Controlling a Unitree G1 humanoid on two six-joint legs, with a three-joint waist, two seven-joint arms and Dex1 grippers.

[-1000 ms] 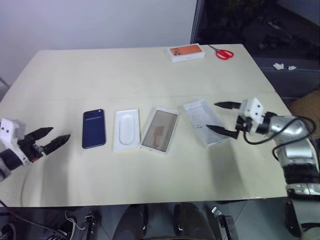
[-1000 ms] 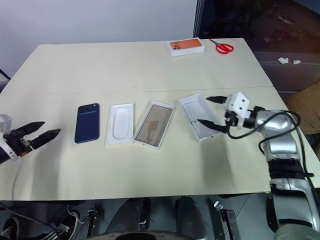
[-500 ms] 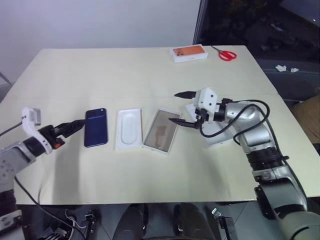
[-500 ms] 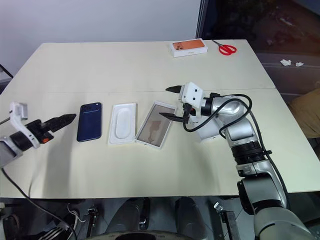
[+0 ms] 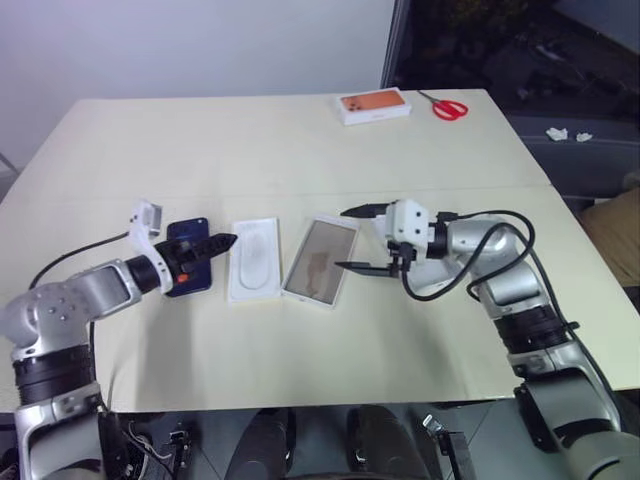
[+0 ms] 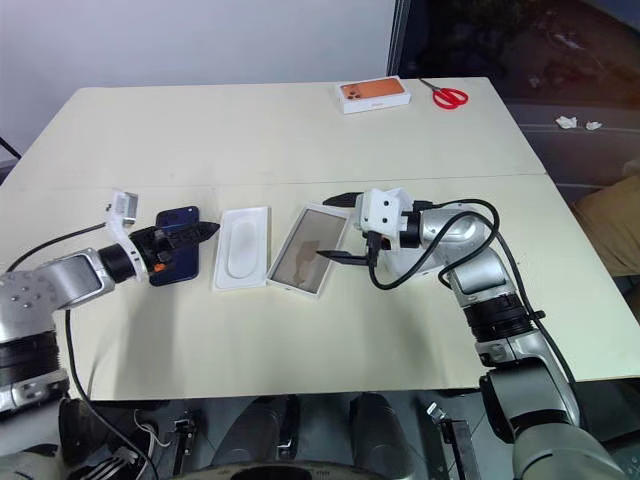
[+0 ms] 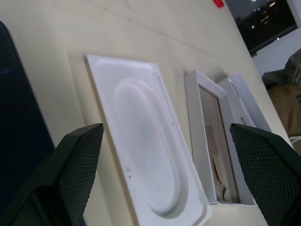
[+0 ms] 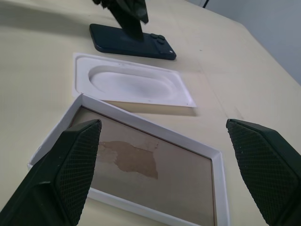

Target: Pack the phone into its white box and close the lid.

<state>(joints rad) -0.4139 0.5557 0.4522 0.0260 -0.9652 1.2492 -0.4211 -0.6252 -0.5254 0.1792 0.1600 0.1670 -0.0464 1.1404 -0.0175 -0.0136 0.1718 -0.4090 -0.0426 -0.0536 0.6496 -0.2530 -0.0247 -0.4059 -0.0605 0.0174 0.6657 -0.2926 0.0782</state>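
Note:
The dark blue phone (image 5: 188,270) lies flat at the left of a row on the table. To its right are a white insert (image 5: 253,258) with an oval recess and the white box (image 5: 320,262) with its brownish floor. The lid (image 7: 244,103) lies just right of the box, mostly hidden behind my right arm in the eye views. My left gripper (image 5: 215,248) is open over the phone's right half, pointing at the insert. My right gripper (image 5: 342,238) is open, its fingers straddling the box's right edge. Neither holds anything.
A white box with an orange top (image 5: 374,105) and red scissors (image 5: 449,108) lie at the table's far right. A seam runs across the table (image 5: 300,400) behind the row. Bare tabletop lies in front of the row.
My left gripper swept right from the table's left edge to above the phone, rolling as it went. My right gripper moved left from the lid to the box's right edge.

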